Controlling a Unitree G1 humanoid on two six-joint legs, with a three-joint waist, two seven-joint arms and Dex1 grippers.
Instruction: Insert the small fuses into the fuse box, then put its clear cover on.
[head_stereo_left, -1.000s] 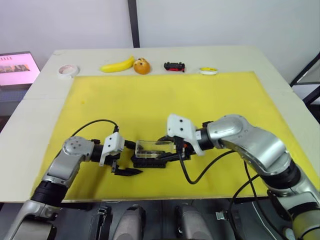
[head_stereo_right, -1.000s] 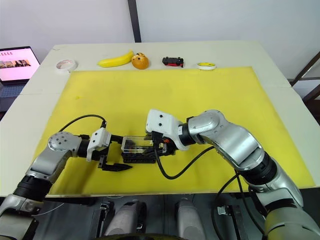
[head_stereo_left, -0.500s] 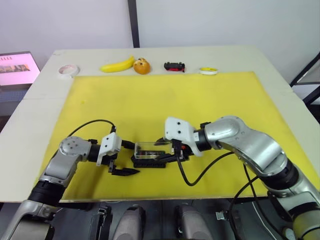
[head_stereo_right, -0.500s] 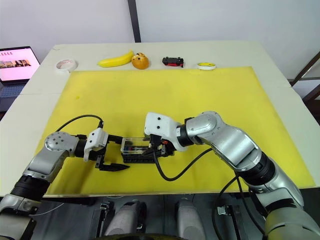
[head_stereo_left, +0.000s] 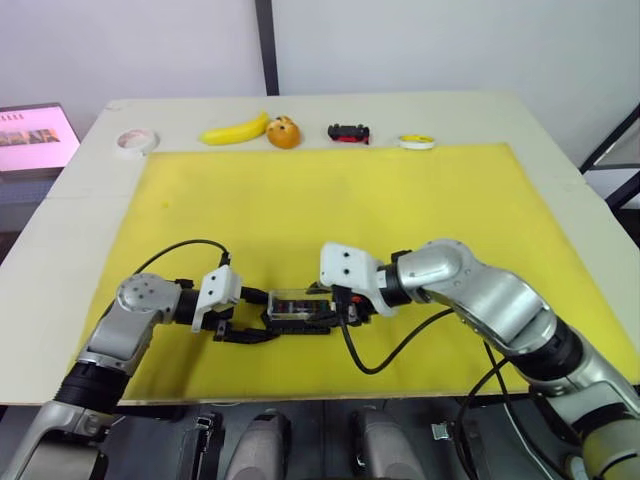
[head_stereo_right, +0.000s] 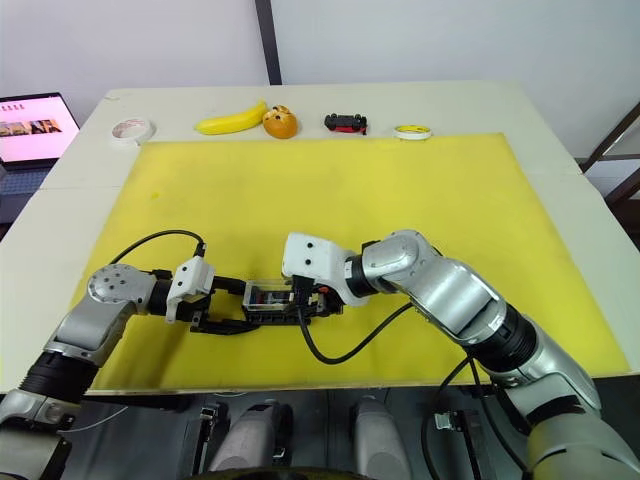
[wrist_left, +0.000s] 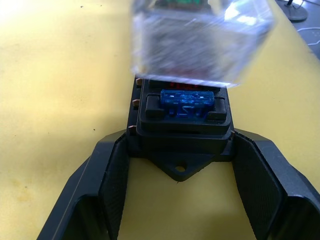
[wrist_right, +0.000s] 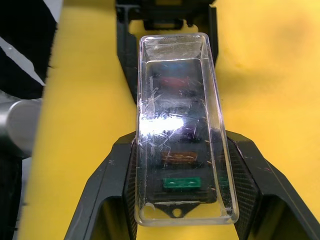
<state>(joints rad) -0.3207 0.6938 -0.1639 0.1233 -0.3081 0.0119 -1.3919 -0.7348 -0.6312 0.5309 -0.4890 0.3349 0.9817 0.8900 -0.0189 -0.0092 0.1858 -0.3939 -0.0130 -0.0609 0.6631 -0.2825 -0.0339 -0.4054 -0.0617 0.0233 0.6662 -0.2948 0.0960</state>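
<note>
The black fuse box (head_stereo_left: 300, 322) lies on the yellow mat near the front edge. In the left wrist view a blue fuse (wrist_left: 187, 98) sits in its end slot, with a red one (wrist_left: 186, 84) behind. My left gripper (wrist_left: 182, 137) has its fingers (wrist_left: 116, 180) against both sides of the box's left end. The clear cover (wrist_right: 181, 125) hangs just over the box, held from the right by my right gripper (head_stereo_left: 335, 308). That gripper is shut on the cover's sides. Green (wrist_right: 182, 183) and amber (wrist_right: 180, 156) fuses show through the cover. The cover's left end stands a little above the box.
Along the table's far edge lie a white tape roll (head_stereo_left: 135, 141), a banana (head_stereo_left: 236, 130), an orange (head_stereo_left: 284, 132), a black-and-red toy car (head_stereo_left: 348, 132) and a yellow tape roll (head_stereo_left: 416, 142). A laptop screen (head_stereo_left: 35, 137) stands at far left. The yellow mat (head_stereo_left: 400, 200) spreads wide behind the box.
My left gripper has closed around the box's left end. The right gripper has shifted left and lowered the cover closer over the box.
</note>
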